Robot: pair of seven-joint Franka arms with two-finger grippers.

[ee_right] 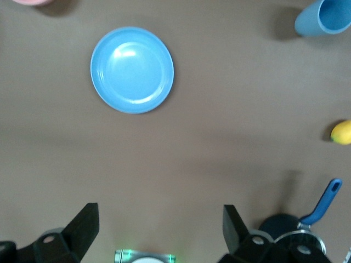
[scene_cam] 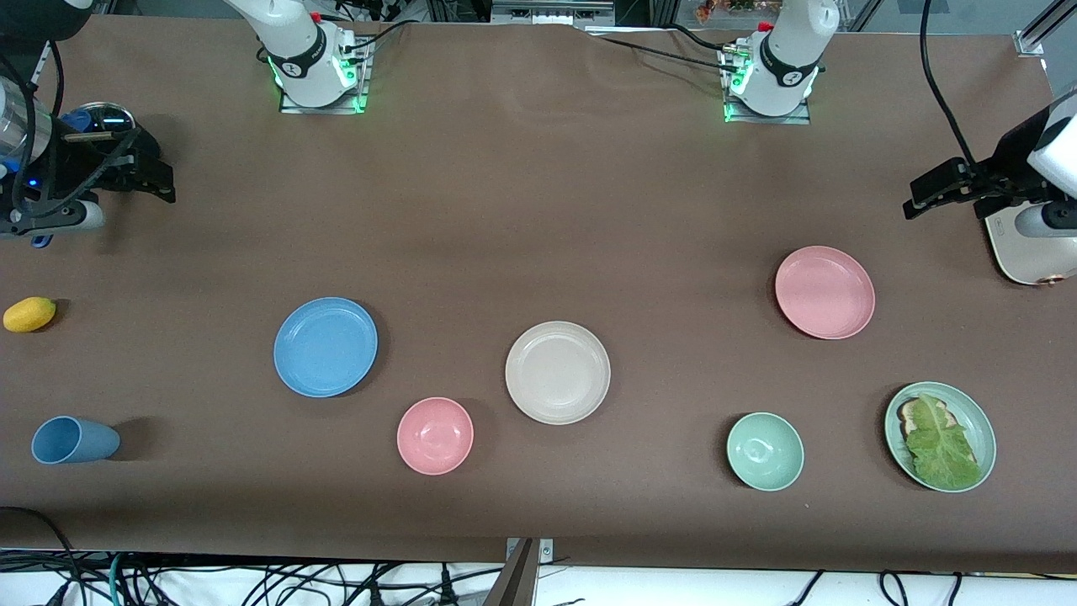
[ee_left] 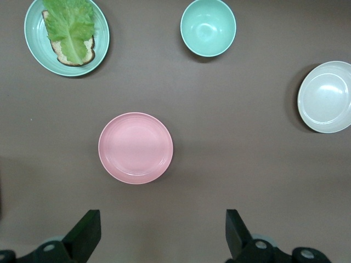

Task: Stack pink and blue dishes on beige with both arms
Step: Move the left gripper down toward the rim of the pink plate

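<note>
Judged the three plates light, stiff and smooth, likely slippery on their glossy faces and lying too flat for a grasp across the whole disc; best taken at the raised rim, one finger inside the lip and one beneath the outer edge, with some risk of skidding on the brown table (scene_cam: 538, 210) before the fingers closed. Looked alike in size and form: round, shallow, plain. Found the blue plate (scene_cam: 326, 346) toward the right arm's end, the beige plate (scene_cam: 557, 372) near the middle and a little nearer the front camera, and the pink plate (scene_cam: 824, 292) toward the left arm's end, all well apart and none stacked yet. Saw a small pink bowl (scene_cam: 435, 435) near the beige plate and a mint bowl (scene_cam: 765, 451) nearer the camera than the pink plate. Hung the left gripper (ee_left: 159, 233) high at its end of the table, fingers spread wide and holding nothing; likewise the right gripper (ee_right: 159, 230), wide apart and empty, at the other end.
</note>
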